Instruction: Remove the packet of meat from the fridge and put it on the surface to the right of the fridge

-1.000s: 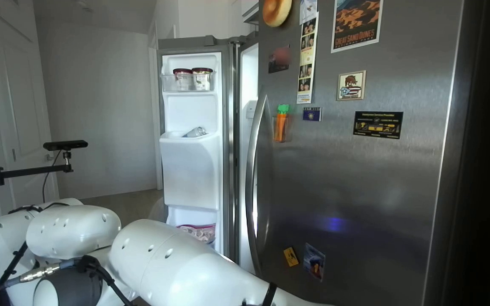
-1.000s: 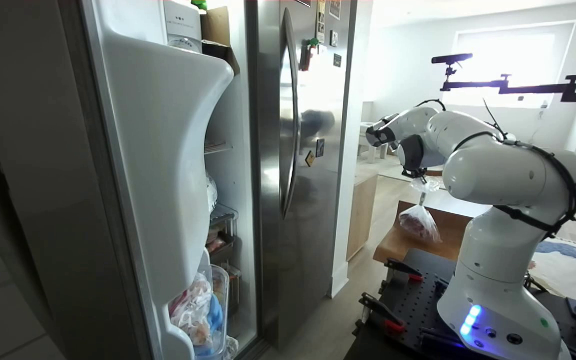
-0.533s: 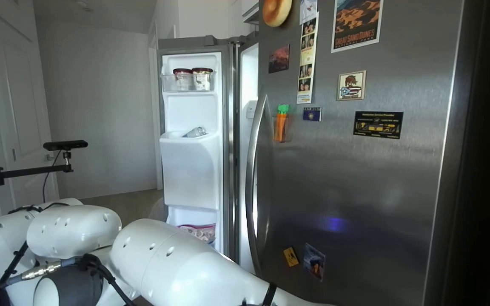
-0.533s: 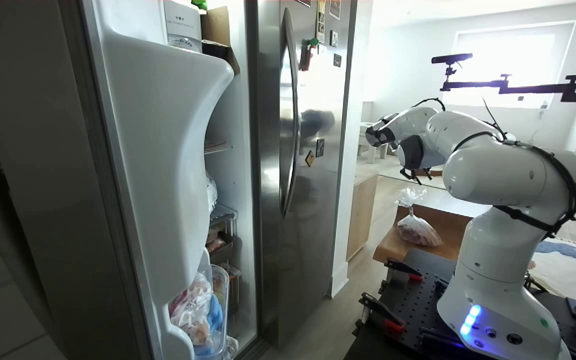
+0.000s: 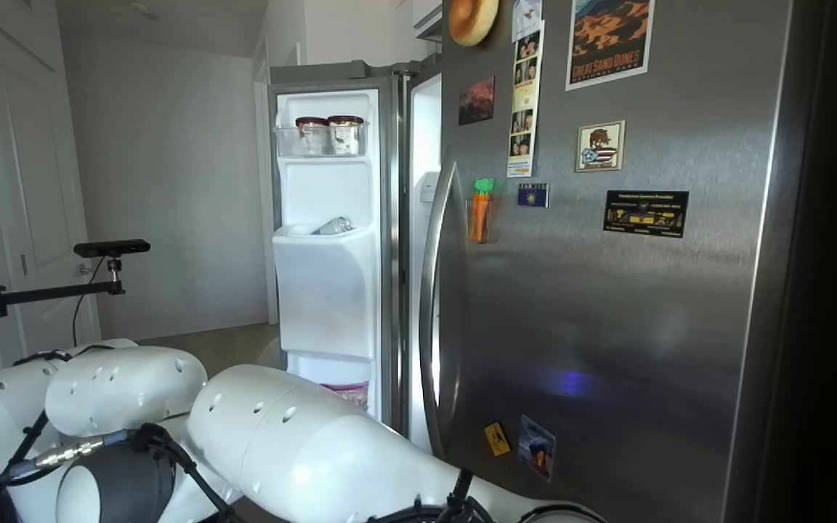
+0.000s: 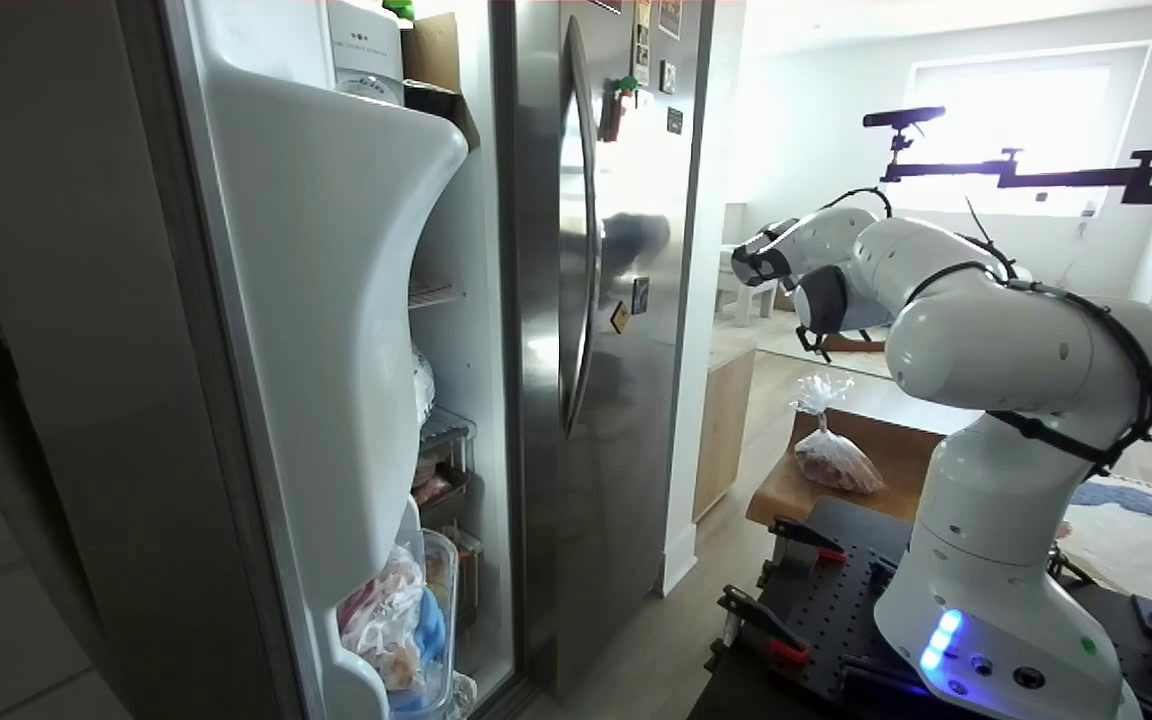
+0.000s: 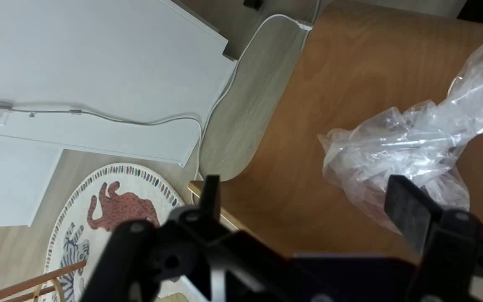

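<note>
your fingers [image 7: 411, 214] stand wide apart, and the gripper [image 7: 308, 199] has hold of nothing. through the gap you look down on a curved wooden surface [image 7: 300, 159]. one fingertip overlaps the clear plastic of the packet of meat [image 7: 409, 159] in the wrist view, but in an exterior view the packet of meat [image 6: 836, 463] sits below the gripper, apart from it, its pinkish bulk resting on that wooden surface and its bunched neck pointing up. farther out, the fridge [image 5: 607, 305] has one door [image 5: 328, 298] open in both exterior views. judging by this, the main work is done: meat out of the fridge, set down, let go. what seems to remain is backing your arm [image 6: 1046, 330] away without snagging the loose plastic; closing the door is not asked for.
</note>
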Robot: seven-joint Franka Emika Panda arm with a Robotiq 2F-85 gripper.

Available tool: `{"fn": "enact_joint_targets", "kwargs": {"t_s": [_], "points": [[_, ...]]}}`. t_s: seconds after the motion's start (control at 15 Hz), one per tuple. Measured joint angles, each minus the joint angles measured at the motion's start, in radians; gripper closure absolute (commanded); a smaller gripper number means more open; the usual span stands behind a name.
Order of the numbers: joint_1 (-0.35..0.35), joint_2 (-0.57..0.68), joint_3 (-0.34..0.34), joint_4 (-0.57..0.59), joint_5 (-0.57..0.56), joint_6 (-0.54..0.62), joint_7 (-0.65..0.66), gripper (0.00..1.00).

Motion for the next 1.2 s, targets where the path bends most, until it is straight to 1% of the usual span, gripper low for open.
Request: {"fn": "enact_joint_targets", "kwargs": {"t_s": [0.33, 0.47, 0.87, 1.0, 1.2], "points": [[0.001, -0.058, 0.0, 0.0, 0.0, 0.011, -0.096, 0.0], [0.001, -0.077, 0.002, 0.0, 0.0, 0.018, -0.153, 0.0], [0.004, -0.113, 0.003, 0.0, -0.023, 0.051, -0.448, 0.0], [0.006, -0.117, 0.003, 0.002, -0.034, 0.053, -0.519, 0.0], [0.002, -0.117, 0.003, -0.002, -0.035, 0.063, -0.531, 0.0]]}}
